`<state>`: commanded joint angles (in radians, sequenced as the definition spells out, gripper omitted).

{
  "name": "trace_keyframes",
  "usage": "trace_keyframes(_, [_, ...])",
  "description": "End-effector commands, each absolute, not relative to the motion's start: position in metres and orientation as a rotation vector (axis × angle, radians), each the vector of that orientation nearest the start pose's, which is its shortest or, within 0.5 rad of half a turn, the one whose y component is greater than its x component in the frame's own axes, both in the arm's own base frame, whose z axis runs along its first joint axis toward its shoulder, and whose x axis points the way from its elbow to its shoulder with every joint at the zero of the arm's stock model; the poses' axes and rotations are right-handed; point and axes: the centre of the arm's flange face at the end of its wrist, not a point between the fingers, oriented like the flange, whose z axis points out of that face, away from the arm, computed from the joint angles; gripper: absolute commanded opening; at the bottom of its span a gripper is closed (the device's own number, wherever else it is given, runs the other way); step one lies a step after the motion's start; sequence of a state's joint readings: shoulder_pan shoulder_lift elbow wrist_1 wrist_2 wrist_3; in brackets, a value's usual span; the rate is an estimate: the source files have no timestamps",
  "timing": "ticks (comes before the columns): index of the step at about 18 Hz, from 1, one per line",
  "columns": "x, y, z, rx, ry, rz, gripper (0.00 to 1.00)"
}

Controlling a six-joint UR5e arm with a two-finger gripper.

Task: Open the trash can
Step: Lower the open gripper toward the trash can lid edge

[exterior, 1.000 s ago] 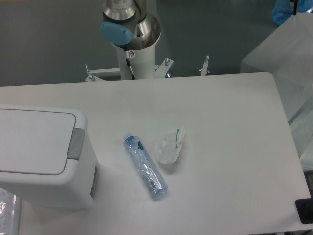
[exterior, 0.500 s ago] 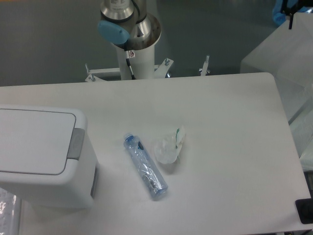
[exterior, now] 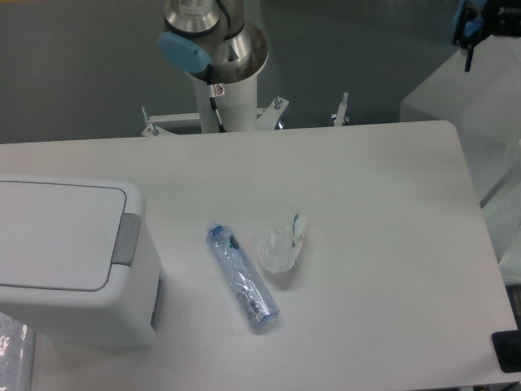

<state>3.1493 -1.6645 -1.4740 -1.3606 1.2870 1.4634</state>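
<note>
Gripper and fingers lie partly in view at the top-right corner, cut off by the frame, so how far they stand open cannot be told; the arm's base column [exterior: 224, 77] with a blue-capped joint [exterior: 186, 50] shows at the top edge, behind the far side of the white table [exterior: 383, 244]; the trash can [exterior: 69, 261] stands at the table's left edge, partly cut off by the frame; it is a large white plastic box with rounded corners, its flat rectangular lid [exterior: 57, 235] lying shut and flush on top; a grey push tab [exterior: 125, 239] sits along the lid's right side, facing the middle of the table; near the table's centre, apart from the bin, a clear plastic bottle [exterior: 242, 277] with a blue cap lies on its side, set diagonally; just beside it to the right rests a crumpled clear plastic wrapper [exterior: 281, 247] with a bit of green on it
</note>
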Motion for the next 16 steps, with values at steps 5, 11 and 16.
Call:
trace_keyframes(5, [-0.515,0.194,0.531,-2.817,-0.016,0.317,1.00])
trace_keyframes(11, [-0.493,0.245,0.532,-2.794,0.002,0.275,1.00])
trace_keyframes(16, [-0.493,0.250,0.550,-2.747,0.015,0.294,1.00])
